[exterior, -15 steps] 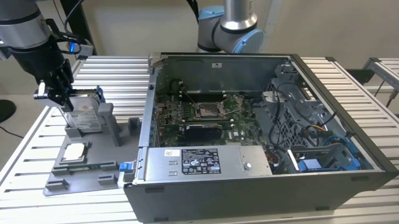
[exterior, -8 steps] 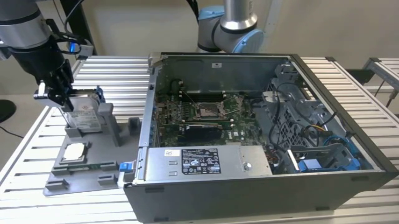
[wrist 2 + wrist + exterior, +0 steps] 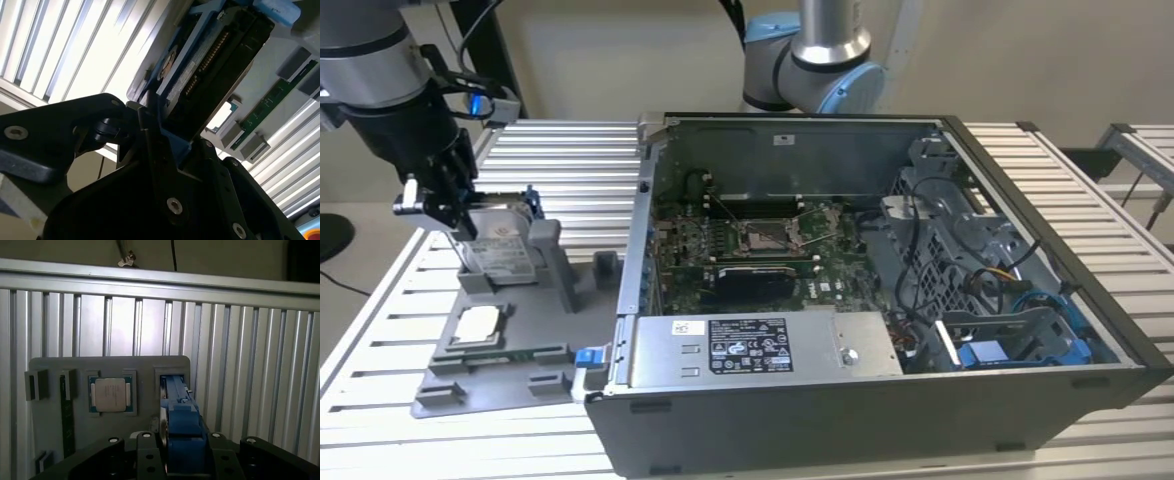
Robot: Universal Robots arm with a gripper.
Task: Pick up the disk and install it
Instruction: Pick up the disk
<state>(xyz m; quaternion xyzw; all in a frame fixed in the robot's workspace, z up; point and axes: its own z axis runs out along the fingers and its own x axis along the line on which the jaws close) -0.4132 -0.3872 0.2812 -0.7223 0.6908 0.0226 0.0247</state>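
Note:
The disk point(image 3: 503, 243), a silver-grey drive in a blue carrier frame, stands on edge in a slot of the grey holder tray point(image 3: 520, 335) at the exterior view's left. My gripper point(image 3: 443, 205) reaches down onto its top edge. In the first wrist view the blue carrier point(image 3: 180, 415) sits tight between the black fingers point(image 3: 146, 456), with my gripper point(image 3: 181, 460) shut on it. In the second wrist view a finger point(image 3: 150, 132) presses against the blue frame of the disk point(image 3: 215, 65), whose lower end rests in the tray.
The open computer case point(image 3: 927, 135) lies at the exterior view's right of the tray, with a blue-tabbed drive bay point(image 3: 1014, 345) at its far right. A square processor chip point(image 3: 478, 322) point(image 3: 110, 394) and a memory stick point(image 3: 67, 415) lie in the tray. Slatted metal table point(image 3: 374, 330) underneath.

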